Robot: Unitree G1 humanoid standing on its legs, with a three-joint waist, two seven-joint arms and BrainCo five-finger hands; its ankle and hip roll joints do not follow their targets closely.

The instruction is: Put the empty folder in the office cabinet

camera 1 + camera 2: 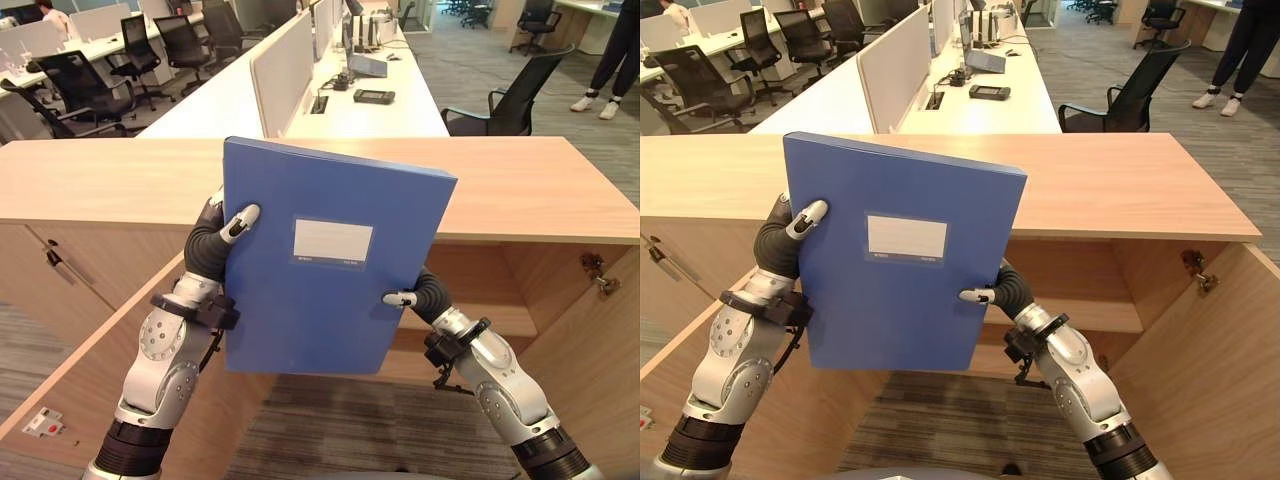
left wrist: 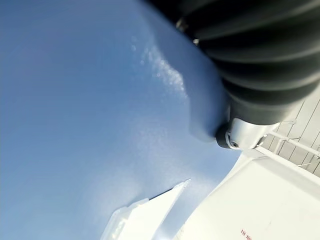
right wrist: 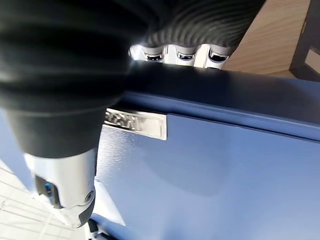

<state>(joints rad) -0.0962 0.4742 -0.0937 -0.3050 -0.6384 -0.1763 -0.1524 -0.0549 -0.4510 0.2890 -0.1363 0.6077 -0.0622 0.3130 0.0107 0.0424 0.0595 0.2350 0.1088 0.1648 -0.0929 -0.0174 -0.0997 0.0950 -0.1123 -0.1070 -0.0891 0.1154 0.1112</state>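
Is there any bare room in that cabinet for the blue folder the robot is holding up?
Yes. The shelf inside the open cabinet looks bare between the folder and the right side wall. The wooden top is bare too. It is crowded only in front, where the left robot hand clasps and the open right robot hand reaches round the folder, which hides the opening's left part.

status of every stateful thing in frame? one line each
Blue flat plastic folder: closed, held upright and slightly tilted in front of the cabinet, not yet inside.
Light wooden office cabinet: doors swung open, shelf visible inside.
Left hand: thumb over the folder's front, pinching its edge.
Right hand: thumb on the front, fingers open round the folder's other edge.
Black office chair: unoccupied, near the white desk.
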